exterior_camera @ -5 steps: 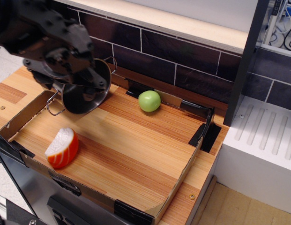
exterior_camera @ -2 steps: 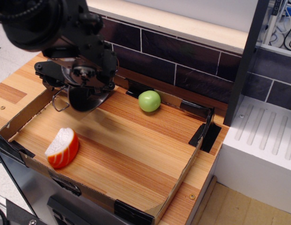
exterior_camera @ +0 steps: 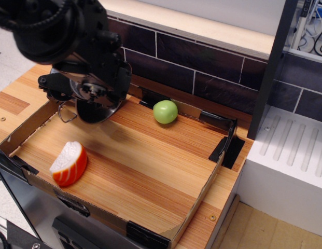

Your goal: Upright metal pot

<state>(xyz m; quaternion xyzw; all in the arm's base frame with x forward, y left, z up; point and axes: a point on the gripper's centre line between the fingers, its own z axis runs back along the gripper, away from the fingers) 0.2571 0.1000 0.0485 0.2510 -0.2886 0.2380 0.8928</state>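
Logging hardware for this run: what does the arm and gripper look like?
The arm is matte black with bulky rounded housings and ribbed round joints. The gripper is black too, with small screws or bolts showing. No markings, coloured parts or loose cables are visible.

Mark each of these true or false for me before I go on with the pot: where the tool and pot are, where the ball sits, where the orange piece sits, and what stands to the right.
1. The tool is at the metal pot in the far left part of the cardboard tray. True.
2. The green ball lies inside the pot. False: it rests on the wood near the tray's back wall, apart from the pot.
3. The orange and white piece sits near the tray's front left corner. True.
4. A second pot stands at the right. False: only a white ridged unit is there.
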